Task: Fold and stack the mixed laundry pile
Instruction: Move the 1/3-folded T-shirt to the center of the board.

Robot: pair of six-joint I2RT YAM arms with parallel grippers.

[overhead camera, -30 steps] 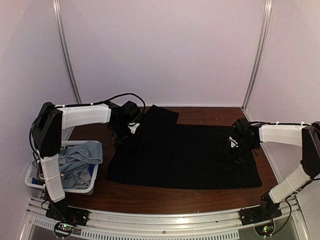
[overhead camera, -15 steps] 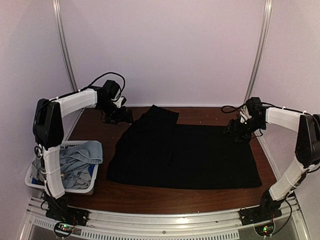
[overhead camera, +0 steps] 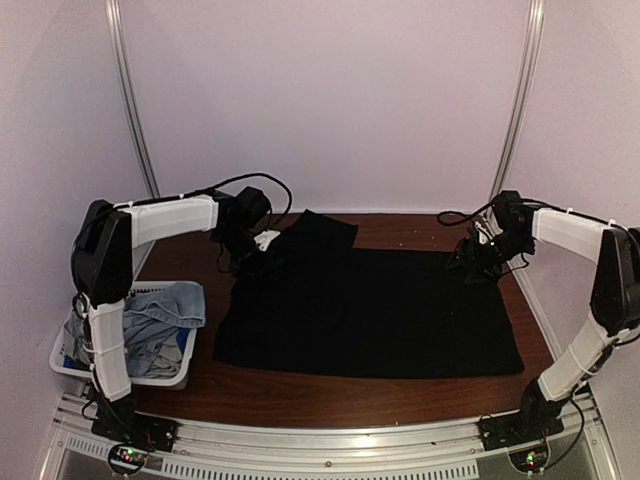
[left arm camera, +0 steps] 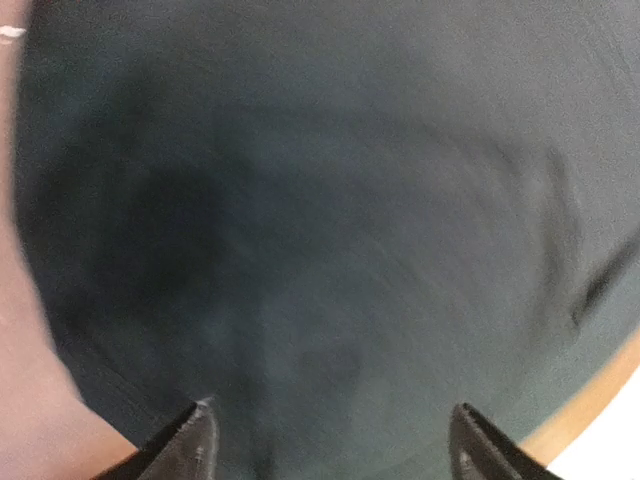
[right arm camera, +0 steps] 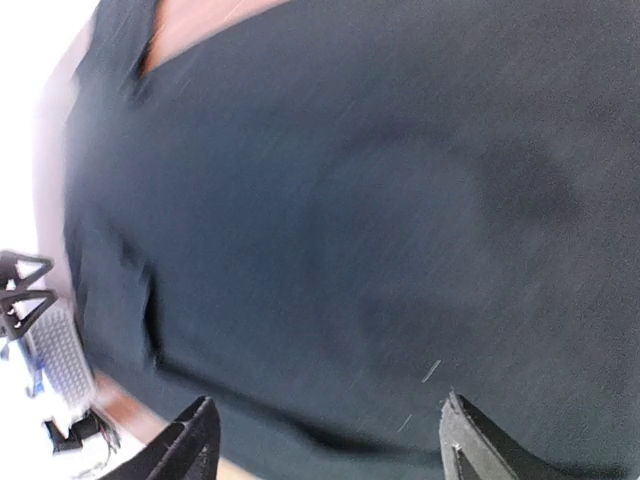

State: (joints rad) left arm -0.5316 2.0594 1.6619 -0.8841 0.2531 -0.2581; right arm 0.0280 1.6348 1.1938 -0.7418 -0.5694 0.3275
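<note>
Top external view: the denim piece (overhead camera: pixel 160 315) is seen in the white basket (overhead camera: pixel 70 365), left of the flat black shirt (overhead camera: pixel 370 310). The left gripper (overhead camera: pixel 262 250) has been returned to the shirt's far-left corner, and the right gripper (overhead camera: pixel 475 258) has been moved to its far-right corner. Both are spread and empty, so a fold is judged imminent.

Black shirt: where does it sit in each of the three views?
Top external: black shirt spread flat across the table's middle.
Left wrist: the shirt fills nearly the whole frame.
Right wrist: the shirt fills most of the frame.
Shared landmark: brown table showing past the shirt's edge.
</note>
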